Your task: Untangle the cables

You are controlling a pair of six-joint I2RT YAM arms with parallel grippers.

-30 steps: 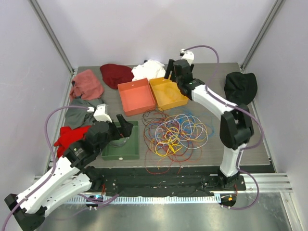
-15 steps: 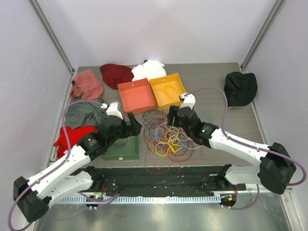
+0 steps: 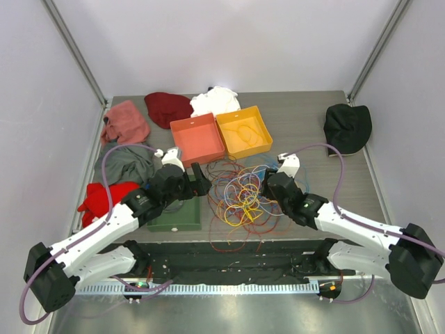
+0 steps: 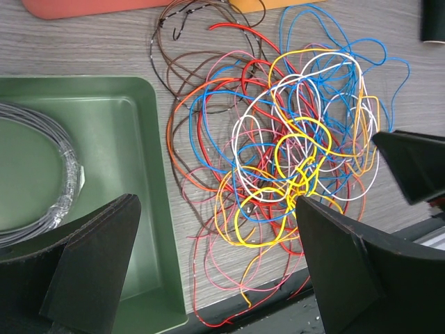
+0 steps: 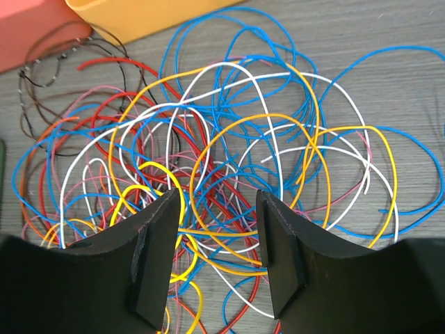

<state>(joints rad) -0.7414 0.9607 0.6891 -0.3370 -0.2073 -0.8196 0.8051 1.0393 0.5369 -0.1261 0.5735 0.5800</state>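
Cables (image 3: pixel 245 191): loose multicolour tangle on grey tabletop (image 3: pixel 313 132), near side of orange tray (image 3: pixel 198 139) and yellow tray (image 3: pixel 256 139), just right of green tray (image 3: pixel 174 219). Left gripper (image 3: pixel 199 179) at tangle's left edge, jaws spread wide, empty. Right gripper (image 5: pixel 217 202) low over tangle's right side, jaws parted, nothing clamped.

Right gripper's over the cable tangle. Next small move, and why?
Probably lower the right gripper slightly and close on the orange loop running between its fingers. The jaws stand apart above the cables, holding nothing, and that loop seems to lie over most others, so it should lift out easily. The left gripper is wide open, also empty.
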